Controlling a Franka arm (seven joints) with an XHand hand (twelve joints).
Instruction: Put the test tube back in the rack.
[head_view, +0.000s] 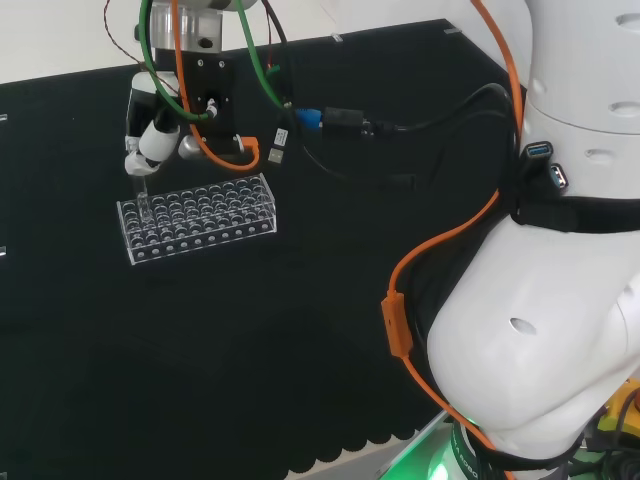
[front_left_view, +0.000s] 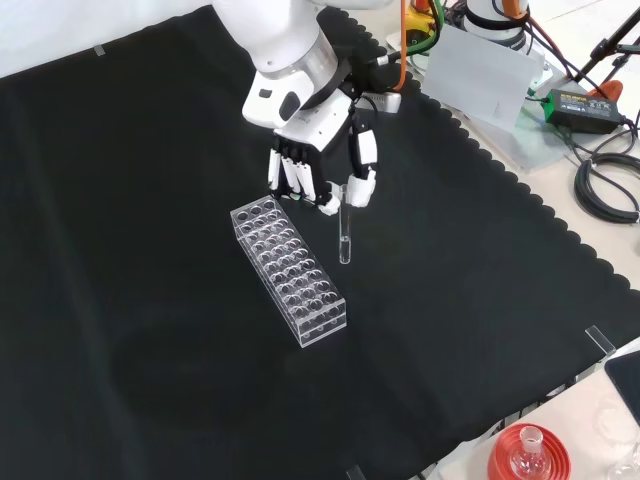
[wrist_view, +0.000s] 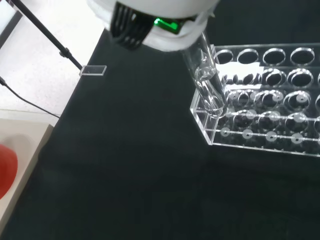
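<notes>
table (front_left_view: 140, 180): black cloth | rack (front_left_view: 290, 272): clear, lying near my robot hand | robot hand (front_left_view: 320, 165): I pinch the tube's top | tube (front_left_view: 345, 228): upright, tip at the rack's end corner; I should centre it over a hole before lowering

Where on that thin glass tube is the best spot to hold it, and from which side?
Near its top end, coming from above. The test tube hangs upright, pinched at its upper end by the hand, which leaves the long lower part and rounded bottom free to drop into a hole of the rack. A lower grip would probably bump the rack first.
</notes>
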